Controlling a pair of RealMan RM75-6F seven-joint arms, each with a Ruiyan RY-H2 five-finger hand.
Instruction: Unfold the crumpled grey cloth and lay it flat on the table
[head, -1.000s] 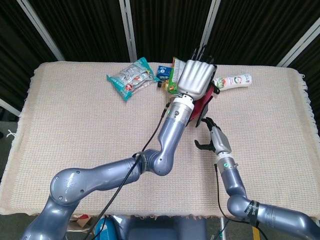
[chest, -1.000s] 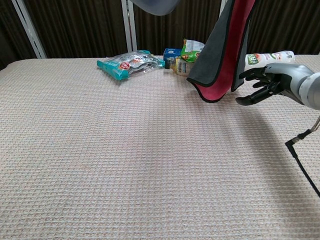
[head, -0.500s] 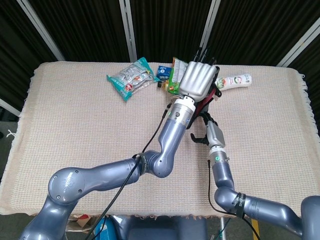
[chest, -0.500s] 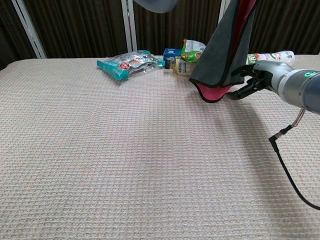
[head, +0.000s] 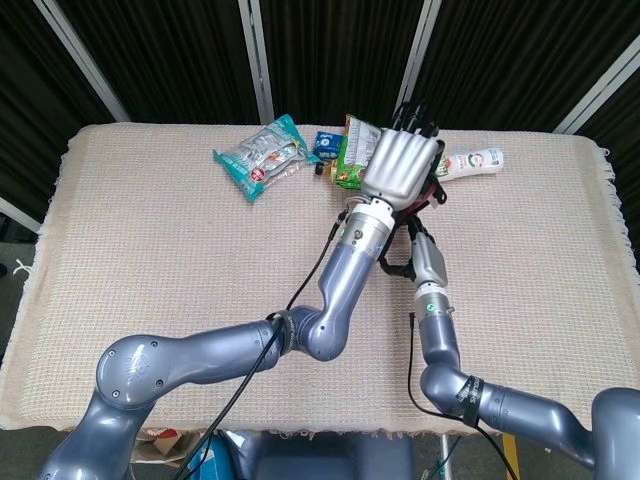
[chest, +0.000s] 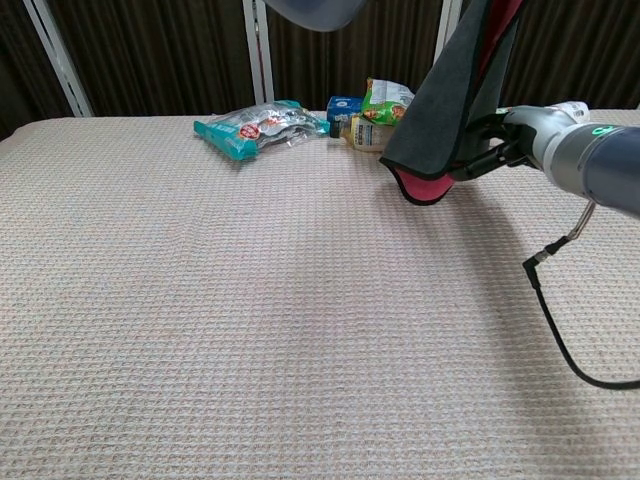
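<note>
The grey cloth, red on its inner side, hangs folded in the air over the table's far right part. My left hand grips its top from above; in the chest view that hand is out of frame. Only a dark edge of the cloth shows beside the hand in the head view. My right hand reaches in from the right and touches the cloth's hanging right edge. Its fingers go behind the fabric, so the grip is hidden. In the head view the right hand is mostly visible beside my left wrist.
Along the far edge lie a teal snack bag, a blue box, a green packet, a small bottle and a white bottle. A black cable hangs from my right arm over the beige table cover.
My right hand has moved left from open air up to the cloth's hanging edge, its fingers now partly behind the fabric. The left hand has shifted slightly right, still holding the cloth up.
</note>
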